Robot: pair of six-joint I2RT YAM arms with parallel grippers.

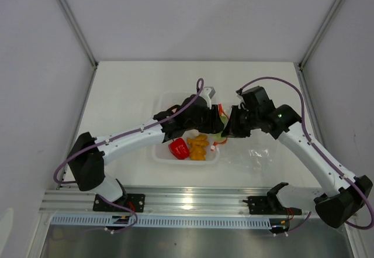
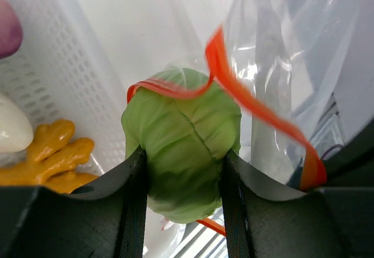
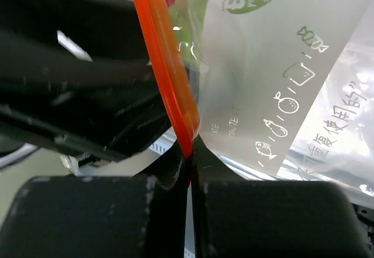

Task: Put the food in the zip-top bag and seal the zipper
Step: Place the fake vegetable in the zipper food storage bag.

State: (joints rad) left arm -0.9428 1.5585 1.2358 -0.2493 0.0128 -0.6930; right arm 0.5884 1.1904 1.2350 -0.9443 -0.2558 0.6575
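Note:
My left gripper (image 2: pixel 182 158) is shut on the green cabbage (image 2: pixel 186 132) and holds it at the mouth of the zip-top bag (image 2: pixel 292 53), whose orange-red zipper (image 2: pixel 234 88) curves over the cabbage. My right gripper (image 3: pixel 190 152) is shut on the zipper strip (image 3: pixel 169 88) and holds the bag's mouth up. In the top view both grippers meet over the tray's right edge, left (image 1: pixel 204 117) and right (image 1: pixel 232 123), with the bag (image 1: pixel 251 152) trailing right. The red bell pepper (image 1: pixel 179 148) and the orange-yellow lumpy piece (image 1: pixel 198 147) lie in the tray. A white radish (image 2: pixel 13 128) and purple onion (image 2: pixel 9 33) show at the left wrist view's edge.
The rigid clear tray (image 1: pixel 166 101) sits mid-table under the left arm; its perforated wall (image 2: pixel 70 82) shows in the left wrist view. Grey walls enclose the table on three sides. An aluminium rail (image 1: pixel 187 202) runs along the near edge.

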